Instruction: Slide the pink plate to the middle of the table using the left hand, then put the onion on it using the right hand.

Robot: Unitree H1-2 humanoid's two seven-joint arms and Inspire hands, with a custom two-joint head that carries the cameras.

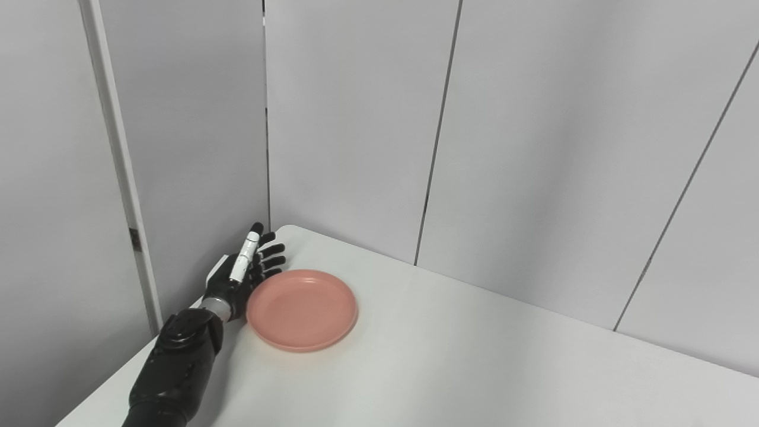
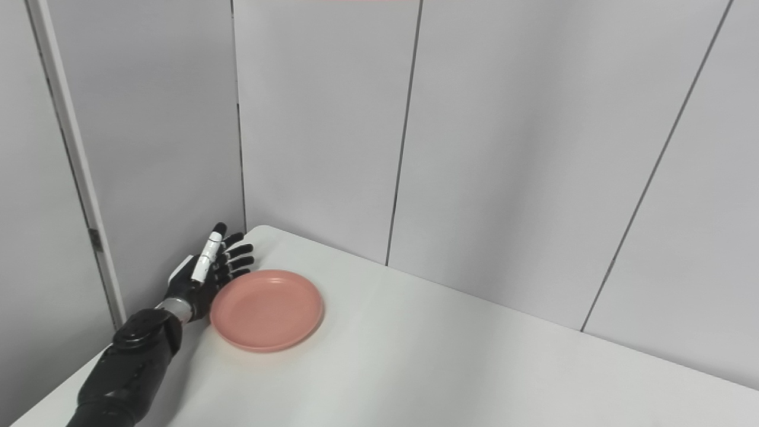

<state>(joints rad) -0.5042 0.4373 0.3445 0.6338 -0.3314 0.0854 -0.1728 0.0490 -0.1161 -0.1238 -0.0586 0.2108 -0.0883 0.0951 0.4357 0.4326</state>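
A pink plate (image 1: pixel 302 309) lies flat on the white tabletop (image 1: pixel 474 362), close to the far left corner where the surface meets the grey wall panels (image 1: pixel 356 118). The plate is shallow with a low raised rim, and nothing rests inside it.

The left hand (image 1: pixel 240 276) stands on its edge at the plate's left side, with its black forearm (image 1: pixel 175 367) coming in from the lower left of the view. The fingers (image 1: pixel 270 255) are stretched out and slightly apart — they grasp nothing — and they reach past the plate's far left rim towards the corner. The thumb (image 1: pixel 248 252), with its white segment, points upward and away from the robot. The palm sits right against the plate's left rim; from either eye view it looks to be touching, though the exact contact cannot be told for certain.

The plate sits well to the left of the tabletop's middle. The wide stretch of tabletop to its right runs on to the picture's right edge — plain white under even light.
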